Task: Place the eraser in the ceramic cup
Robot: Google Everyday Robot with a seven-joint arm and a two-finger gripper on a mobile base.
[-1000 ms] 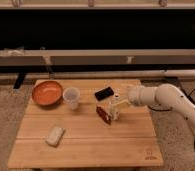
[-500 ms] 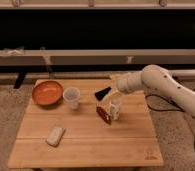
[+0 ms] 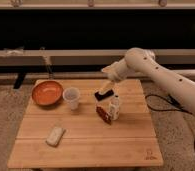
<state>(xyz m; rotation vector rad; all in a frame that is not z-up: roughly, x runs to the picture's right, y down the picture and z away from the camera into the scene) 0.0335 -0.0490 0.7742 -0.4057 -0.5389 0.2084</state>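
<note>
The claw (image 3: 107,89) hangs over the back of the bench (image 3: 91,150), right on top of the black eraser (image 3: 103,95), which sits near the white cup (image 3: 71,97), to its right. The claw does not grip it. An orange bowl (image 3: 46,93) sits just left of the cup. A white bottle (image 3: 114,107) stands just in front of the eraser.

The wooden table (image 3: 91,145) carries an orange bowl (image 3: 47,93) at ten o'clock, the ceramic cup (image 3: 71,98) at eleven, the eraser (image 3: 104,94) at one under the gripper (image 3: 108,86), a white bottle (image 3: 114,107) beside a reddish-brown object (image 3: 104,114) near centre, and a pale block (image 3: 55,135) at eight.
</note>
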